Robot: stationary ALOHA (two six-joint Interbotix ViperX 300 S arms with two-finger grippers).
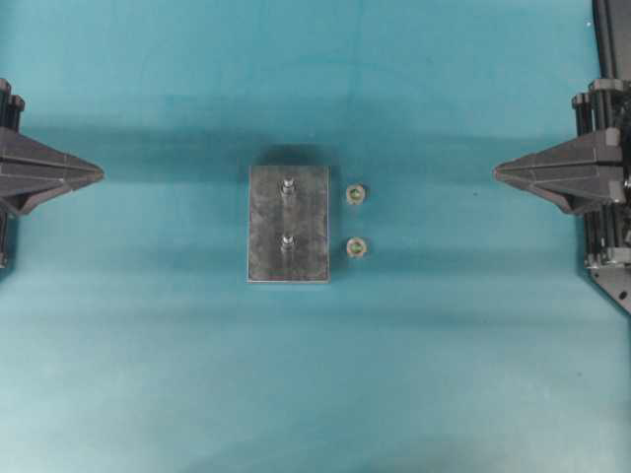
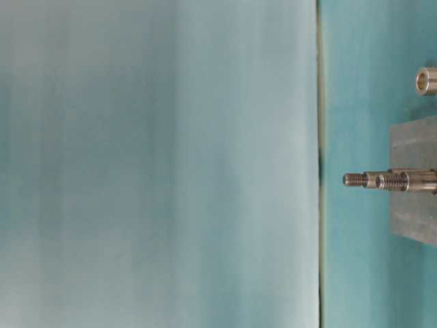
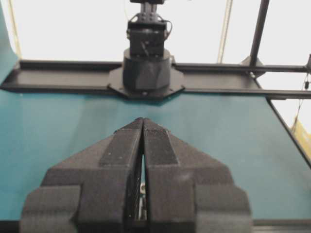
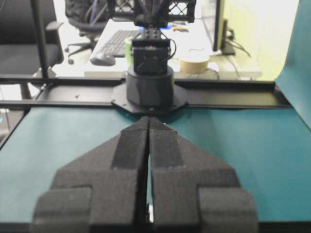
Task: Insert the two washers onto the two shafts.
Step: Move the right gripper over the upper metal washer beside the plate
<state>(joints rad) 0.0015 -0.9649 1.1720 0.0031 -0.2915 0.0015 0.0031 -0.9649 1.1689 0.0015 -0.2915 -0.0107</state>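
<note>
Two washers (image 1: 356, 194) lie just beside the block (image 1: 288, 225) while left gripper (image 1: 97, 174) and right gripper (image 1: 500, 173) sit closed, empty; a careless pinch could flick one away.

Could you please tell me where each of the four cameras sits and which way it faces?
Overhead: looks straight down on the metal block, two washers beside it; both closed grippers at the edges.
Table-level: turned sideways, low, facing the shafts and one washer.
Left wrist: behind the left gripper, facing the opposite arm's base.
Right wrist: behind the right gripper, likewise.
Shared: overhead and table-level both show block and shafts.
</note>
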